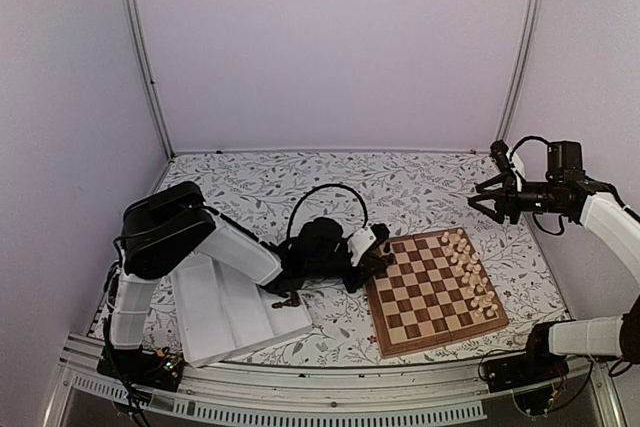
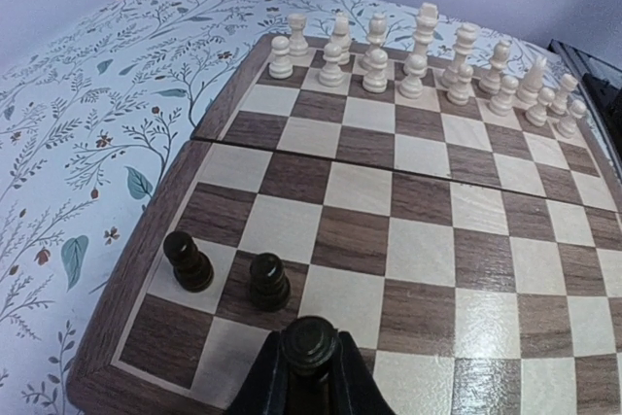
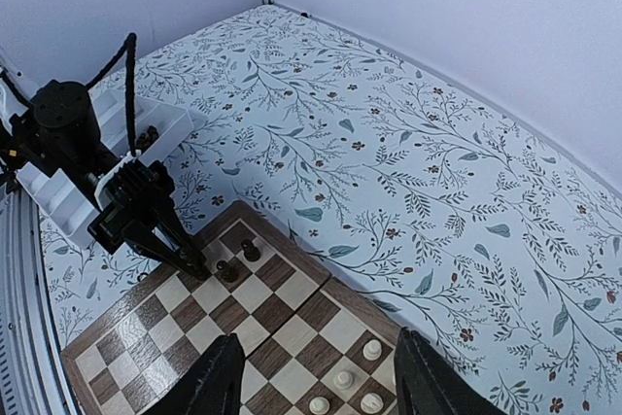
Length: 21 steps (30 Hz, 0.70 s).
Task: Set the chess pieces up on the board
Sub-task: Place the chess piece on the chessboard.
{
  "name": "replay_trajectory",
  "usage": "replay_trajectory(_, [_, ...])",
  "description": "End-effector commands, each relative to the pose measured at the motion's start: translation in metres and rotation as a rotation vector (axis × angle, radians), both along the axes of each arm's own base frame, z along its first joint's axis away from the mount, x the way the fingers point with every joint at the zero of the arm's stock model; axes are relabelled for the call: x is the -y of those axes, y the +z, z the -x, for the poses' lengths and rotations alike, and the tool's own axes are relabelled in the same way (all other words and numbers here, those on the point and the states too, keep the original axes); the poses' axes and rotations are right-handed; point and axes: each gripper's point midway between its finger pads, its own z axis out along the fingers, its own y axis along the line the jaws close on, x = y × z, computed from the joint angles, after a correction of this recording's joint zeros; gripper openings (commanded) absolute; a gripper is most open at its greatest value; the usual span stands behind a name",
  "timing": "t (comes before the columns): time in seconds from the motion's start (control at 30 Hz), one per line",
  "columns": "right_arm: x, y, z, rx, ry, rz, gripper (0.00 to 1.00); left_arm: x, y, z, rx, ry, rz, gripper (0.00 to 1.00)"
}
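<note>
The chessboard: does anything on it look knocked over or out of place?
Nothing stands out. The cream pieces stand upright in two rows along one edge, two dark pieces stand near an opposite corner, and the left tool holds a third dark piece.

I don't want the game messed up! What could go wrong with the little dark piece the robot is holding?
The left pincer holds a dark piece close beside two standing dark pieces; opening or backing off might topple them. It also sits near the board's corner, so the piece could land off-centre on its square or tip over.
</note>
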Motion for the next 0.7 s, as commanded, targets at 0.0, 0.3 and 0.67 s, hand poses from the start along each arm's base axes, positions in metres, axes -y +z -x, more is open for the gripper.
replay_trajectory(0.0, [-0.0015, 0.0002, 0.0021, 0.004, 0.021, -0.011, 0.56, -0.0042, 0.0084, -0.0015, 0.0, 0.001, 0.006, 0.13])
replay_trajectory(0.3, [-0.0017, 0.0004, 0.0026, 0.004, 0.024, -0.012, 0.56, -0.0088, 0.0126, 0.0032, 0.003, 0.002, 0.007, 0.12])
replay_trajectory(0.67, [-0.0027, -0.0007, 0.0029, -0.003, 0.032, -0.015, 0.56, -0.0064, 0.0115, 0.0042, 0.005, 0.004, 0.003, 0.24])
